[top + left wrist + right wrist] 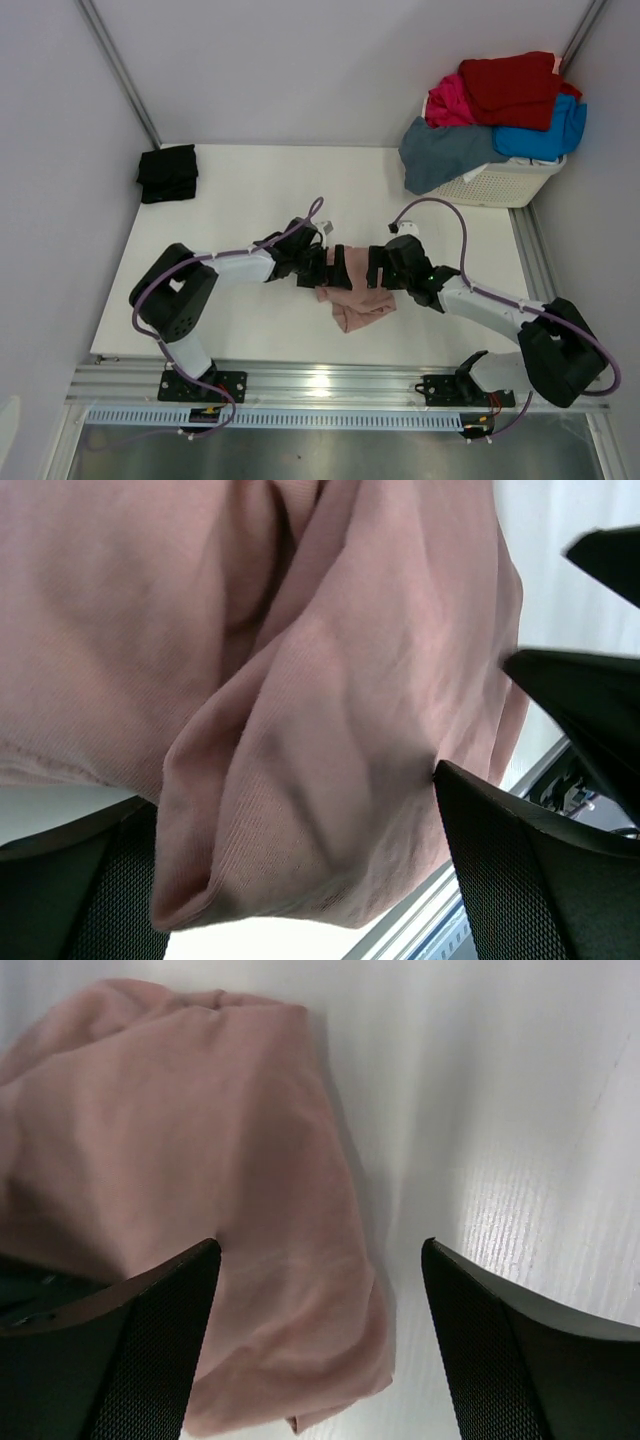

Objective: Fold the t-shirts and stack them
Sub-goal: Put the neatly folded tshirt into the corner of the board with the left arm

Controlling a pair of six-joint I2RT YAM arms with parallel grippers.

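the dusty-pink t-shirt [352,305] lies crumpled at mid-table, between my two tools, its longer run pointing toward my bases. my left gripper [290,800] is spread wide, a bunched fold between its fingers, not pinched. my right gripper [320,1250] is wide apart too, holding nothing, with cloth to one side and bare white table [520,1110] to the other. both arms look equally near. the black t-shirt [167,173] lies far left, the basket [510,185] far right.
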